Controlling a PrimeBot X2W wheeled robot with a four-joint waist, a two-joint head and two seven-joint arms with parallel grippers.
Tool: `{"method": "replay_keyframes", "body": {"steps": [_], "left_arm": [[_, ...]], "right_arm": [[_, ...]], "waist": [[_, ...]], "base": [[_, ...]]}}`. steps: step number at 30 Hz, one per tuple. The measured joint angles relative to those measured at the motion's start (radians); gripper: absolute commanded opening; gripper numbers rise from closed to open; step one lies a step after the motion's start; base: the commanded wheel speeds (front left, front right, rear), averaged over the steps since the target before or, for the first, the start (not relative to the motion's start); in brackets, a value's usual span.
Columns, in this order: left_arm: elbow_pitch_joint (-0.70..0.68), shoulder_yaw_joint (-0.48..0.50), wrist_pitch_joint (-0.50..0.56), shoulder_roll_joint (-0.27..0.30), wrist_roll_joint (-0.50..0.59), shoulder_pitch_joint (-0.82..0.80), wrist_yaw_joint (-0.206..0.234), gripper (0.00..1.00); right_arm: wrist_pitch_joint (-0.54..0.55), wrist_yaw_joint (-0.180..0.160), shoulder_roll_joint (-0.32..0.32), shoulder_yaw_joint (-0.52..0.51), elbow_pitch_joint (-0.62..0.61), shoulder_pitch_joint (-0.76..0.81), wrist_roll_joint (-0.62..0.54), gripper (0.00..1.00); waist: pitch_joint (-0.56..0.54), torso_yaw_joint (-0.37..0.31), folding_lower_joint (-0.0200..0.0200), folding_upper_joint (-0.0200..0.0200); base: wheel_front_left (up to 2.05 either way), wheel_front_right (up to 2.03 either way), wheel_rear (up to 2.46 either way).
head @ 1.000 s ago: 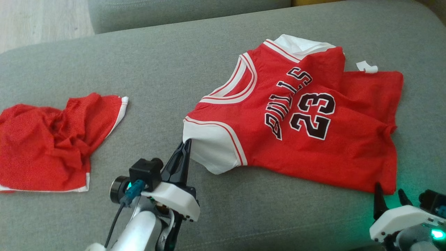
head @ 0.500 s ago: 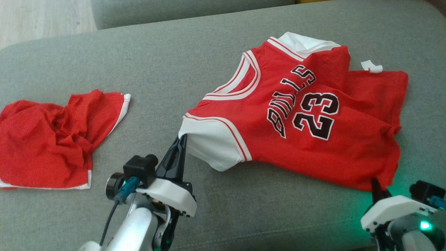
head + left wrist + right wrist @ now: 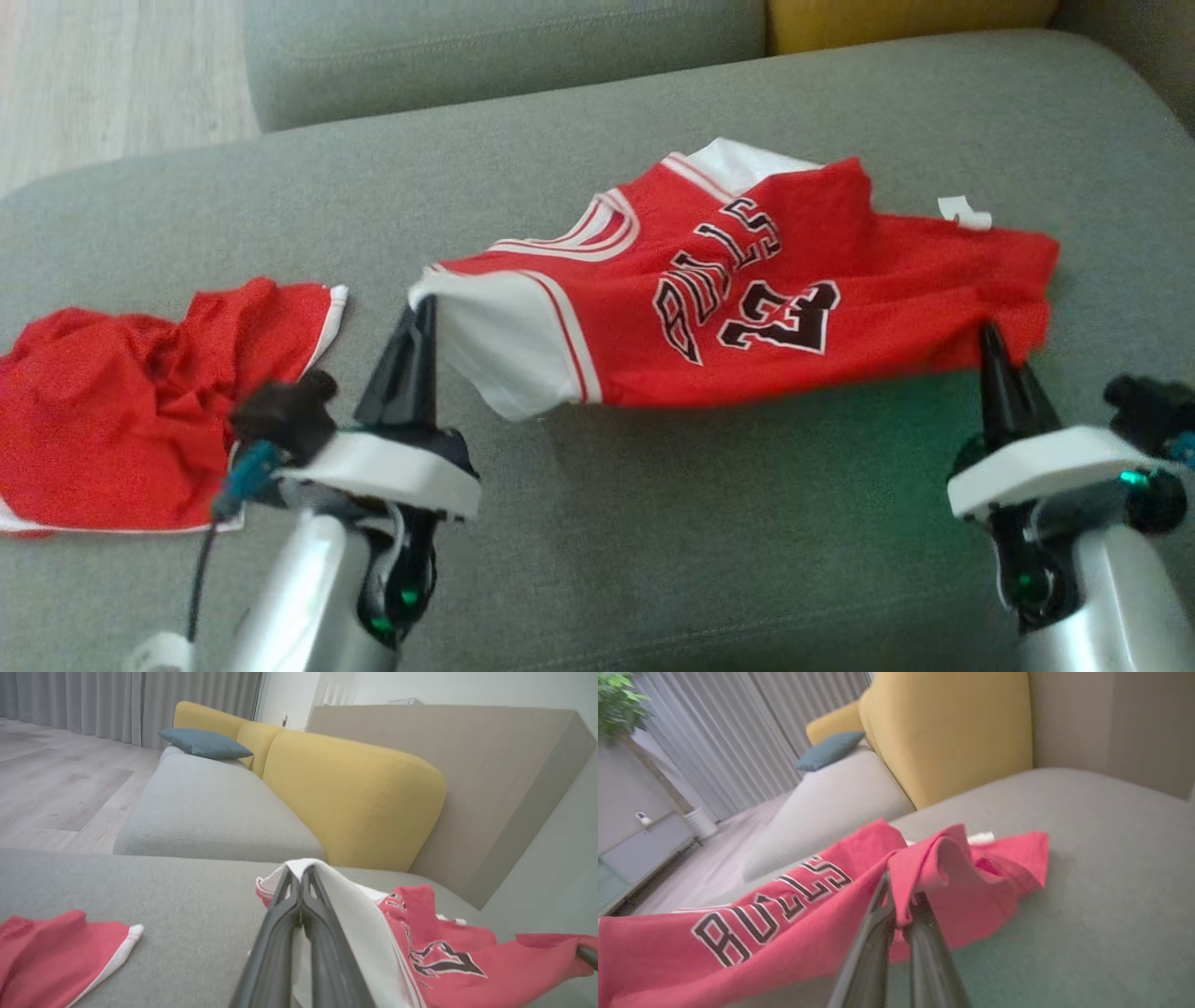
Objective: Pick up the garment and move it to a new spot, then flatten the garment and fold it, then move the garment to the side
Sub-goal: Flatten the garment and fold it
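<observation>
The garment [image 3: 747, 299] is a red jersey with white sleeves and black lettering, stretched between both grippers above the grey sofa seat [image 3: 653, 523]. My left gripper [image 3: 422, 313] is shut on its white sleeve; in the left wrist view that gripper [image 3: 301, 877] pinches the white cloth [image 3: 345, 914]. My right gripper [image 3: 991, 338] is shut on the red hem corner, and the right wrist view shows that gripper [image 3: 896, 891] clamped on the folded red edge of the garment [image 3: 784, 933]. The near edge hangs lifted, the far edge still rests on the cushion.
A second crumpled red cloth [image 3: 121, 401] with white trim lies at the left of the seat. A yellow backrest [image 3: 350, 788] and a blue cushion [image 3: 203, 742] stand behind. Wooden floor [image 3: 112, 75] lies beyond the seat's far left edge.
My right gripper moved up to the jersey's hem corner and shut on it. Both grippers have risen, lifting the near edge off the seat. The camera has also shifted.
</observation>
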Motion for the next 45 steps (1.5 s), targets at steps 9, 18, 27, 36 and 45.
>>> {"method": "replay_keyframes", "body": {"steps": [9,18,27,36,45], "left_arm": [[-0.133,0.057,0.001,-0.003,-0.189,-0.064,0.007,0.00],[-0.352,0.076,0.043,-0.007,-0.308,-0.109,0.061,0.00],[-0.552,0.066,0.098,-0.007,-0.322,-0.026,0.122,0.00],[-0.491,0.077,0.205,0.014,-0.345,-0.152,0.145,0.00],[-0.058,0.083,0.300,0.061,-0.315,-0.693,0.114,0.00]], "right_arm": [[0.017,0.000,-0.056,0.077,-0.243,-0.069,0.074,0.00],[0.062,0.000,-0.068,0.096,-0.349,-0.136,0.097,0.00],[0.170,0.000,-0.028,0.029,-0.491,-0.055,0.099,0.00],[0.298,0.000,-0.009,-0.050,-0.476,-0.117,0.122,0.00],[0.325,0.000,-0.013,-0.118,-0.048,-0.676,0.030,0.00]], "waist": [[-0.056,-0.007,0.0000,0.0000],[-0.109,-0.008,0.0000,0.0000],[-0.141,-0.010,0.0000,0.0000],[-0.085,-0.010,0.0000,0.0000],[0.100,-0.003,0.0000,0.0000]], "base": [[0.00,0.00,0.00],[0.00,0.00,0.00],[0.00,0.00,0.00],[0.00,0.00,0.00],[0.00,0.00,0.00]]}}
